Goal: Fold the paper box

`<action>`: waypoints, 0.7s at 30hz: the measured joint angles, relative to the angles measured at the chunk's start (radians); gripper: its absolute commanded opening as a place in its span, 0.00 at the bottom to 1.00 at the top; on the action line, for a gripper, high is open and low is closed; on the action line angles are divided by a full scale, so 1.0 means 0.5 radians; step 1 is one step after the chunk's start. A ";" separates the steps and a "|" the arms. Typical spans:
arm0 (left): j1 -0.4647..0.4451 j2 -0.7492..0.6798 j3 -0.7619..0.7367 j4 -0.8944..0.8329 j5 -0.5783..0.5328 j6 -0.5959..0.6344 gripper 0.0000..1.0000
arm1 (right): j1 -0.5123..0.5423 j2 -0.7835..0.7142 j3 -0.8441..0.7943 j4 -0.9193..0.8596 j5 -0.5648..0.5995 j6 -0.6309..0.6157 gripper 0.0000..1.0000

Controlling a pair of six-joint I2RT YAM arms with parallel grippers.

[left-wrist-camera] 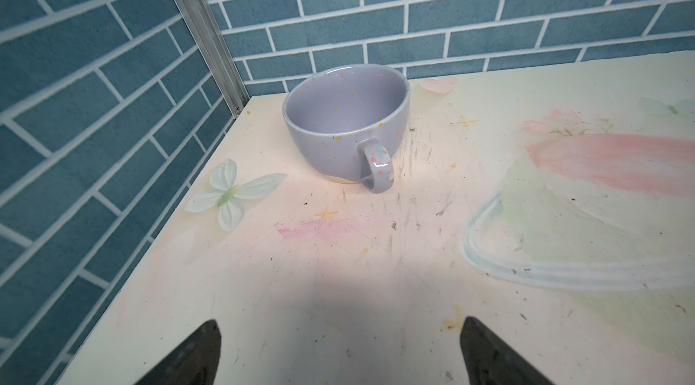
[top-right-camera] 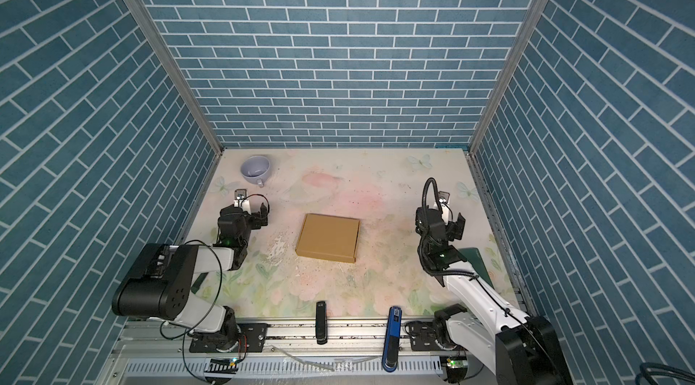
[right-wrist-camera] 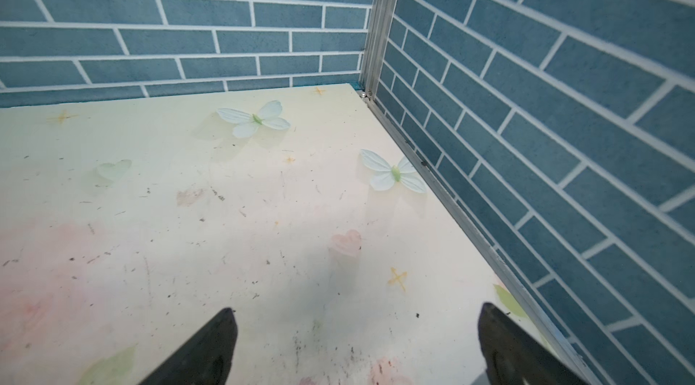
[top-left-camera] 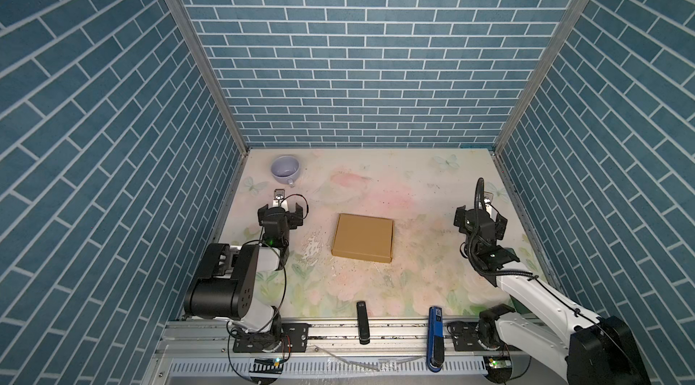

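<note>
The paper box (top-left-camera: 363, 238) (top-right-camera: 328, 238) is a tan cardboard mailer, folded shut into a shallow rectangle, lying flat in the middle of the table in both top views. My left gripper (top-left-camera: 280, 210) (top-right-camera: 252, 210) hovers to its left, open and empty, well apart from it. My right gripper (top-left-camera: 480, 217) (top-right-camera: 440, 219) stands open and empty to the box's right, near the right wall. In the left wrist view the left gripper (left-wrist-camera: 340, 323) has its two dark fingertips spread wide over bare table; the right gripper (right-wrist-camera: 357, 313) shows the same. Neither wrist view shows the box.
A lilac speckled cup (top-left-camera: 285, 170) (top-right-camera: 255, 170) (left-wrist-camera: 344, 125) stands at the back left corner, just beyond the left gripper. A black stick (top-left-camera: 362, 322) and a blue one (top-left-camera: 436, 332) lie across the front rail. Blue brick walls close in three sides.
</note>
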 measured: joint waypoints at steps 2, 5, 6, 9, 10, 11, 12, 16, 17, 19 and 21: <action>0.000 0.000 0.000 0.000 0.000 0.000 1.00 | -0.065 0.017 -0.006 0.058 -0.021 -0.048 0.99; 0.000 0.000 0.000 0.000 0.000 0.000 1.00 | -0.182 0.121 -0.011 0.188 -0.080 -0.117 0.99; 0.000 0.000 0.000 0.000 0.000 0.000 0.99 | -0.224 0.178 -0.021 0.250 -0.106 -0.139 0.98; 0.000 0.000 0.000 0.000 0.000 0.000 1.00 | -0.322 0.357 -0.056 0.423 -0.187 -0.182 0.97; 0.000 0.000 0.000 -0.001 0.000 0.000 1.00 | -0.349 0.426 -0.068 0.488 -0.210 -0.193 0.96; 0.000 0.000 0.000 -0.001 0.000 0.001 1.00 | -0.368 0.487 -0.076 0.546 -0.230 -0.197 0.96; 0.000 0.000 0.000 -0.001 0.000 0.001 1.00 | -0.391 0.561 -0.086 0.620 -0.255 -0.208 0.94; 0.000 0.000 0.000 -0.001 0.001 0.002 1.00 | -0.451 0.765 -0.098 0.871 -0.369 -0.254 0.95; 0.000 0.000 0.000 -0.002 0.001 0.003 1.00 | -0.465 0.800 -0.099 0.937 -0.394 -0.262 0.94; 0.000 0.000 0.000 -0.002 0.000 0.004 1.00 | -0.492 0.880 -0.099 1.070 -0.458 -0.276 0.93; 0.000 0.000 0.000 -0.002 0.000 0.005 1.00 | -0.522 0.919 -0.103 1.122 -0.512 -0.276 0.94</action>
